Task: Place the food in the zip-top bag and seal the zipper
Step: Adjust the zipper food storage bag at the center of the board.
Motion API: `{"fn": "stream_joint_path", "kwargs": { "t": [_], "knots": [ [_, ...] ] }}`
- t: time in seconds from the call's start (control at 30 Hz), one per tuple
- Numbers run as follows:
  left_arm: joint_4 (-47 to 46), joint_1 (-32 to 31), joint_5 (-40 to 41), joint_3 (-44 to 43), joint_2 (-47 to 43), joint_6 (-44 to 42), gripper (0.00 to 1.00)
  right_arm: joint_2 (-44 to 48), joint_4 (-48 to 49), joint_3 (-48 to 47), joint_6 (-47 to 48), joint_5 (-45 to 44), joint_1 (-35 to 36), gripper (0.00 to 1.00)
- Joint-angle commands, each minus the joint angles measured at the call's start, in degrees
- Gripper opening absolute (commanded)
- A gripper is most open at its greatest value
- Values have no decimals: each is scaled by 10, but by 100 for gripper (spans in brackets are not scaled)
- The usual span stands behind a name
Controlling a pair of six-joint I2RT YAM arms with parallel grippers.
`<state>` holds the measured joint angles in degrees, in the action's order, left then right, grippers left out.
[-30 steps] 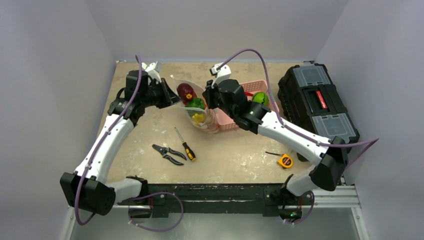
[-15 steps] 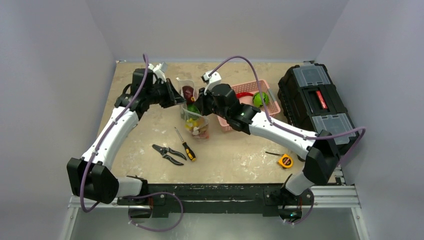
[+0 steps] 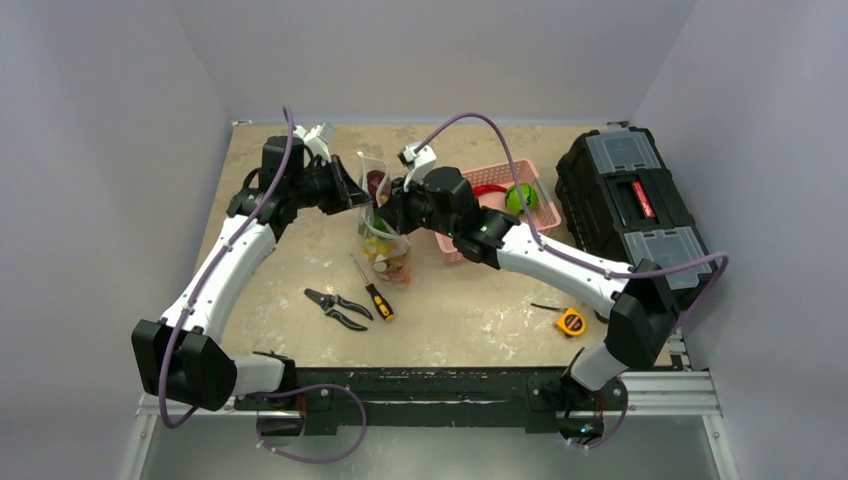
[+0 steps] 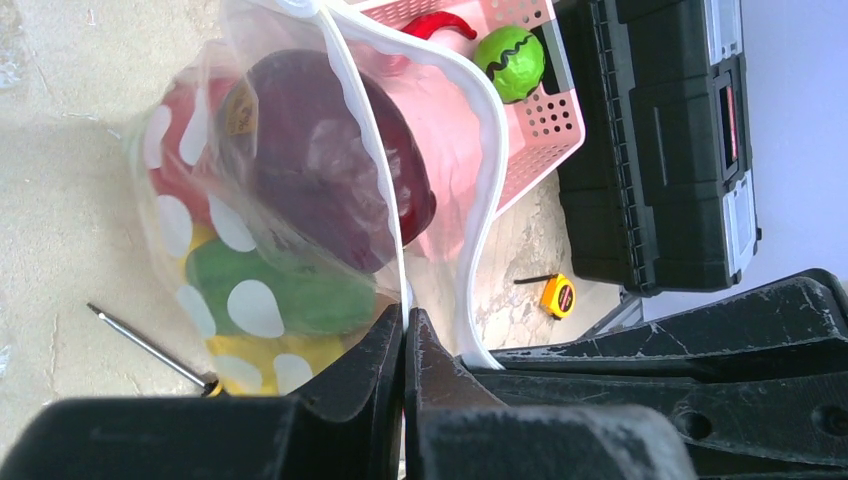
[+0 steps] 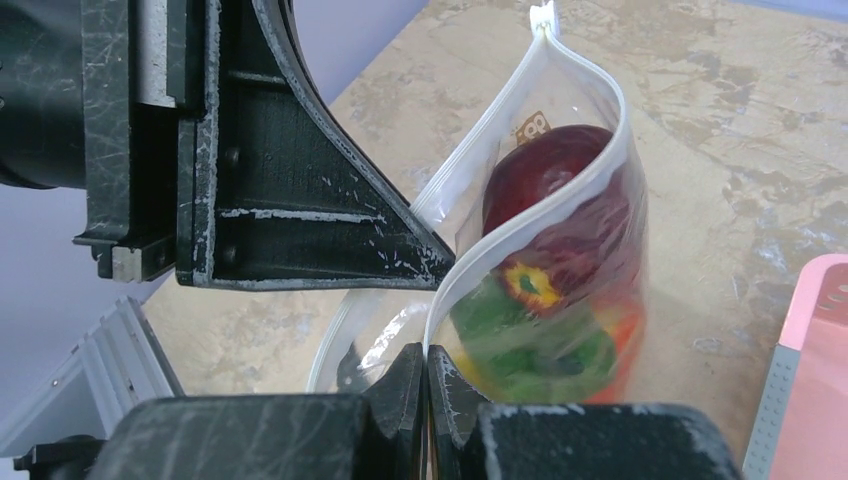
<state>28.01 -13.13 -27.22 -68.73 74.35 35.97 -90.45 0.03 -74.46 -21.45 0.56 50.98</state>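
Zip-top bag (image 4: 300, 230): wrist views show left pincer (image 4: 405, 340), right pincer (image 5: 427, 365) clamping parted zipper (image 4: 378, 165).

Pink basket (image 4: 548, 122) beside black toolbox (image 3: 633, 205); screwdriver (image 3: 372, 292) beside pliers (image 3: 337, 308); yellow tape measure (image 3: 571, 321) apart.

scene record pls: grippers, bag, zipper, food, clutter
left gripper: jaws shut on zip-top bag mouth edge
right gripper: jaws shut on the bag's edge
zipper: open, strips apart
food in bag: dark purple piece, green pepper, yellow piece
pink basket: holds green piece, red piece
also in view: screwdriver, cutters, tape measure, toolbox
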Motion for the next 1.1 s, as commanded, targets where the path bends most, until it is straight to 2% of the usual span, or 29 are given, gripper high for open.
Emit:
{"fn": "stream_joint_path", "kwargs": {
  "t": [0.0, 0.17, 0.4, 0.8, 1.07],
  "knots": [
    [-26, 5, -15, -10, -17, 10, 0, 43, 49, 8, 6, -4, 0, 0],
    [-25, 4, -5, -8, -19, 6, 0, 26, 68, 10, 11, 62, 1, 0],
    [-26, 4, -9, -8, -13, 9, 0, 22, 77, 16, 72, 132, 2, 0],
    [-38, 4, -20, -2, -10, 20, 0, 10, 50, 1, 94, 103, 2, 0],
    [-62, 4, -67, 4, 6, 39, 0, 10, 43, -2, 86, 114, 2, 0]
  ]
}}
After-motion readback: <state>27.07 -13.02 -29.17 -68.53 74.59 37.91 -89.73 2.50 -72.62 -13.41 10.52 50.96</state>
